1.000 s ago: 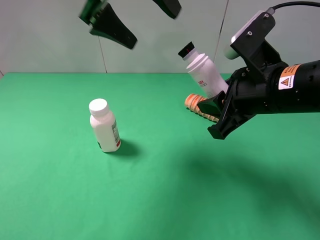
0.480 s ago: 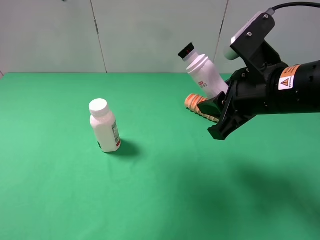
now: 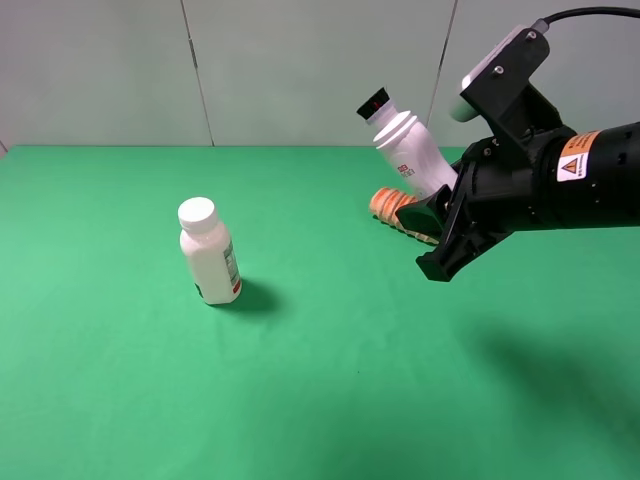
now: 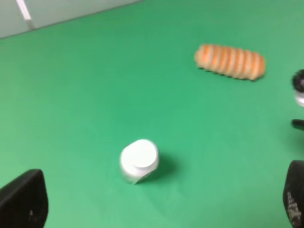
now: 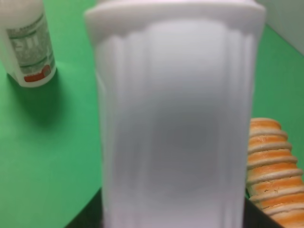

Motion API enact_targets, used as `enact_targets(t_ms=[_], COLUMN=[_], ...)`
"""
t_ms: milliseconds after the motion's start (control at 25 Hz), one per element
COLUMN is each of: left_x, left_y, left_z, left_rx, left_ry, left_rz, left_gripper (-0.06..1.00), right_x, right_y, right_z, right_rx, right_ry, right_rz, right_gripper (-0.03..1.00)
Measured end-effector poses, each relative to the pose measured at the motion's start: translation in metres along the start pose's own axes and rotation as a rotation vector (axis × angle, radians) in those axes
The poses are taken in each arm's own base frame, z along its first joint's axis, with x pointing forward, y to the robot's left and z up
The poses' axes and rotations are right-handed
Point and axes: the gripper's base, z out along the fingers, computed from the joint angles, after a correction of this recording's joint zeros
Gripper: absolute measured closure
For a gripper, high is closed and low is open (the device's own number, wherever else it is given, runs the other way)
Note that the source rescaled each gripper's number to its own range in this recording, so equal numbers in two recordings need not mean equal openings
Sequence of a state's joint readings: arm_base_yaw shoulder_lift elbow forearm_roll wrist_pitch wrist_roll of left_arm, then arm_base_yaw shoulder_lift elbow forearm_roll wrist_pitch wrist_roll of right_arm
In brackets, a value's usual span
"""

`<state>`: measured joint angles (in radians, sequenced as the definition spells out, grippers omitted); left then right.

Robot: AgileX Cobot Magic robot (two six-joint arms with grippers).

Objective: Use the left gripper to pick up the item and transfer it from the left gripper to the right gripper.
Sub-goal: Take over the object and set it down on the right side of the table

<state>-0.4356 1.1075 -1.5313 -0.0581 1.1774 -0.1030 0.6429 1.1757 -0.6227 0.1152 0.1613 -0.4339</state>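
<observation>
The item (image 3: pixel 408 148), a slim white bottle with a black cap, is held tilted above the table, cap toward the upper left. My right gripper (image 3: pixel 432 240), on the arm with the orange sticker, is shut on its lower body. In the right wrist view the item (image 5: pixel 175 118) fills most of the frame. My left gripper (image 4: pixel 159 209) does not show in the exterior view. Its own wrist view shows its two black fingertips (image 4: pixel 23 199) far apart, open and empty, high above the table. The item's cap (image 4: pixel 299 85) peeks in at that view's edge.
A stouter white bottle with a wide white cap (image 3: pixel 209 253) stands upright on the green table (image 3: pixel 320 400), left of centre. An orange ridged bread roll (image 3: pixel 400 213) lies on the cloth just behind the right gripper's fingers. A pale wall closes the back.
The left gripper, seen at the top of the exterior view a second ago, has lifted out of that view. The right arm and the item have stayed put.
</observation>
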Motion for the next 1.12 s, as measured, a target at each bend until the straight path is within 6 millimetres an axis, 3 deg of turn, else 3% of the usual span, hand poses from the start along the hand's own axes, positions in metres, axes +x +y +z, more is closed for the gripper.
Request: enact_targets(t_ms=[240, 720, 1120], left_x=[0.036, 0.134, 0.21], left_y=[0.01, 0.027, 0.044], left_z=[-0.012, -0.016, -0.023], left_rx=[-0.076, -0.126, -0.195], left_ry=[-0.002, 0.026, -0.085], left_rz=[-0.021, -0.068, -0.087], left_gripper=[-0.06, -0.06, -0.06], right_x=[0.0, 0.0, 0.0], right_y=[0.0, 0.0, 0.0], right_z=[0.0, 0.0, 0.0], right_rx=[0.0, -0.001, -0.001], right_ry=[0.001, 0.002, 0.002], right_rz=[0.003, 0.006, 0.021], right_gripper=[0.97, 0.97, 0.97])
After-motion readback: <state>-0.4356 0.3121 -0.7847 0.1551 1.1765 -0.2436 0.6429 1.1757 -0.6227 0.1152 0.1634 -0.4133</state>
